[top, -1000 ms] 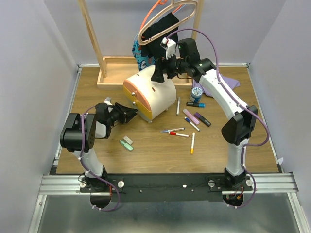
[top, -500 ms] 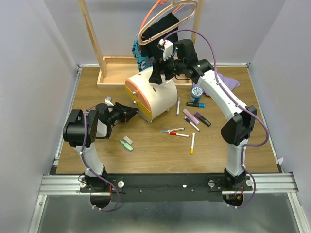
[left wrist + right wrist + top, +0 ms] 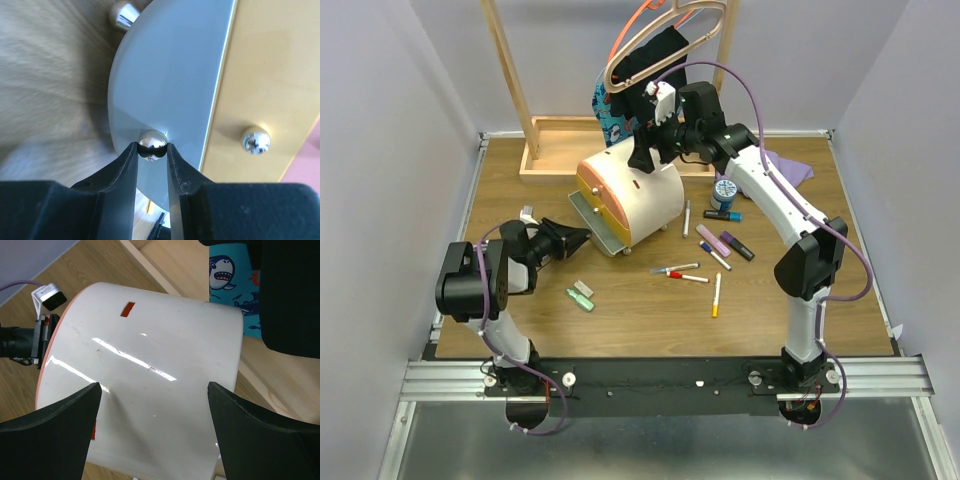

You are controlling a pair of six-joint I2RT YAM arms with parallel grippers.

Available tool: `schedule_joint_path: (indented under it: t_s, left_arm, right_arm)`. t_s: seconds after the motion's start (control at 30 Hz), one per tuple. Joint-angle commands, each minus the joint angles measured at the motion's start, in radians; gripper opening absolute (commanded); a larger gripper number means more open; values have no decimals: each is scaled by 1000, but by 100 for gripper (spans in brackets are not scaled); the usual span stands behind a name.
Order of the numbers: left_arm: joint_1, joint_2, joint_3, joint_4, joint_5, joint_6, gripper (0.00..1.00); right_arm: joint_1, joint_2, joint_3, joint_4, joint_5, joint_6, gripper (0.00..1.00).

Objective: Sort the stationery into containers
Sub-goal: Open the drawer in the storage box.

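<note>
L gripper pinches the knob of the chest's bottom drawer, which stands partly out, while R gripper hovers wide open over the chest top; pens & erasers lie on the table, so next likely: draw it out fully, then start picking.

A brown wood-grain worktop carried everything. At its far edge, toward the left corner, sat a shallow light-wood rack base, with a slim wooden upright post rising from it. Orange and pale pink hangers hung above the far edge, holding a black garment and a blue shark-print fabric. A crumpled purple cloth lay near the far right corner. A ribbed aluminium rail ran along the near edge.
</note>
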Motion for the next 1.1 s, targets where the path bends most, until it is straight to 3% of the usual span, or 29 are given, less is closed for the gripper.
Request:
schedule_joint_path:
  t_s: [0.0, 0.2, 0.4, 0.47, 0.6, 0.67, 0.7, 0.77, 1.0, 1.07]
  left_arm:
    - [60, -96, -34, -78, 48, 80, 21]
    - [85, -231, -103, -287, 13, 182, 22]
    - [120, -291, -117, -382, 2, 228, 22]
    - [146, -290, -102, -425, -4, 242, 27]
    - [170, -280, -33, -615, -29, 349, 49]
    - [175, -285, 5, -664, -27, 418, 54]
    - [178, -288, 18, -733, -25, 441, 65]
    - [184, -313, 53, -808, -10, 490, 70]
    - [207, -483, 163, -1260, 19, 878, 77]
    - [215, -553, 174, -1232, 58, 926, 77]
  right_arm:
    - [11, 31, -29, -65, 38, -12, 94]
    - [9, 25, -29, -61, 33, -13, 94]
    - [11, 12, -27, -56, 38, -21, 94]
    - [11, 9, -30, -56, 36, -23, 94]
    - [11, 0, -33, -53, 41, -26, 95]
    - [9, -9, -33, -55, 43, -27, 95]
    - [9, -15, -36, -56, 43, -27, 95]
    - [11, -32, -45, -56, 46, -23, 95]
    - [17, -187, -165, -56, 116, -53, 96]
    - [17, -236, -215, -59, 136, -76, 96]
